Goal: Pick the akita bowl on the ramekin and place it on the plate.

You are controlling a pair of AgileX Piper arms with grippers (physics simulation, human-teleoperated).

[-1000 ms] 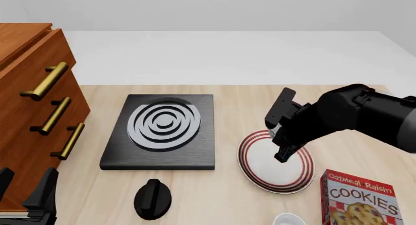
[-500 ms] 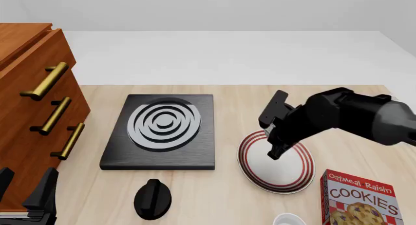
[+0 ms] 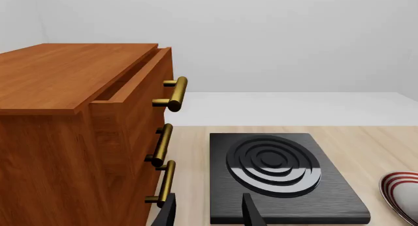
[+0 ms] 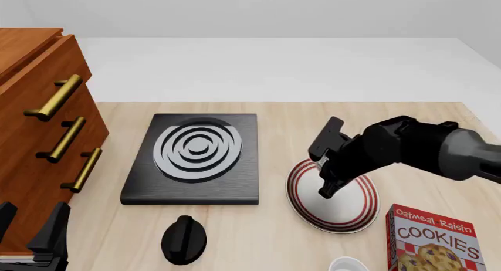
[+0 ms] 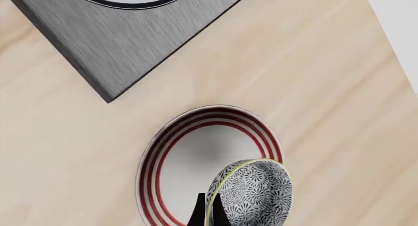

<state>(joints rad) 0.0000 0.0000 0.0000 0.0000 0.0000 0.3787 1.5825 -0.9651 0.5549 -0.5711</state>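
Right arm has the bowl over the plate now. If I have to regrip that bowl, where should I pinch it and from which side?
Pinch the thin rim of the bowl, one finger inside and one outside, coming from above. The right gripper already holds it that way over the plate. The rounded wall offers no flat faces, so the rim is likely the surest hold.

In the front view the right arm's dark body is covering most of the akita bowl, and the right gripper (image 4: 324,193) is showing only as a dark tip over the plate (image 4: 344,221), so its jaws cannot be read there. The ramekin (image 4: 347,264) is being cut off by the bottom edge at 5 o'clock, as is the cookie box (image 4: 435,241). In the right wrist view the akita bowl (image 5: 251,194) and plate (image 5: 196,152) are running off the bottom edge.
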